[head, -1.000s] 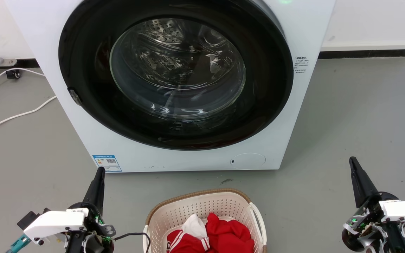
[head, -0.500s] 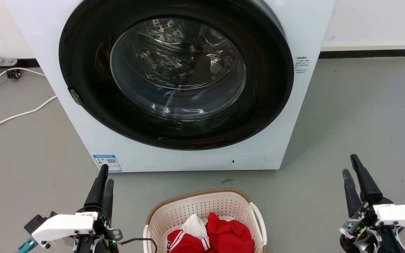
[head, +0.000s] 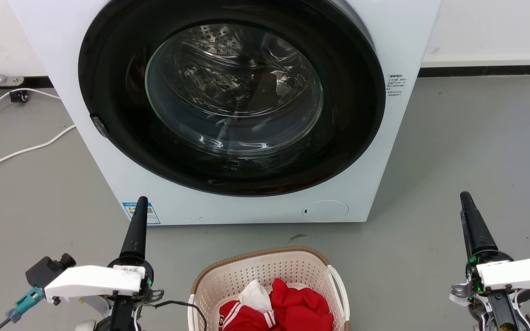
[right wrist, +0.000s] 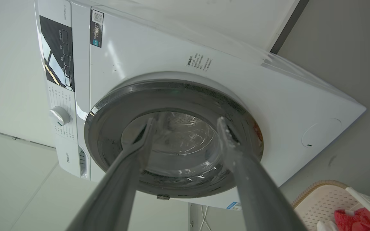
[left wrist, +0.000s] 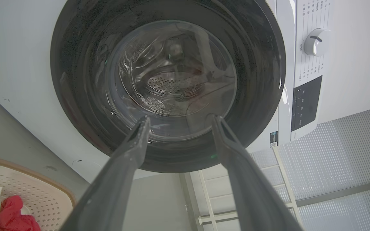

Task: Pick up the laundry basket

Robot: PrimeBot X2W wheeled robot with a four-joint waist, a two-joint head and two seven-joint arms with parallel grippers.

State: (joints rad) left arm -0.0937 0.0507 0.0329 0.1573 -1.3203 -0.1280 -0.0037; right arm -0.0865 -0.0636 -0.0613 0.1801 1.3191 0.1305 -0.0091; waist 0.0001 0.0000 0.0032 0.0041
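The laundry basket [head: 246,276] is cream-white and perforated with a brown rim. It stands on the floor at the bottom middle of the head view, holding red and white clothes [head: 292,308]. My left gripper [head: 141,203] hovers to its left and my right gripper [head: 465,198] well off to its right. Both point at the washing machine and neither touches the basket. The wrist views show each pair of fingers spread apart and empty: left gripper [left wrist: 180,119], right gripper [right wrist: 186,120]. A corner of the basket shows at lower left [left wrist: 27,192] and at lower right [right wrist: 326,199].
A white front-loading washing machine [head: 403,37] with its round glass door [head: 233,92] shut stands just behind the basket. White cables [head: 21,151] lie on the grey floor at the left. Bare floor [head: 476,138] stretches to the right of the machine.
Both grippers have risen a little in the head view and rolled, so each now shows edge-on as a single finger. The left one has shifted slightly right. The basket has not moved.
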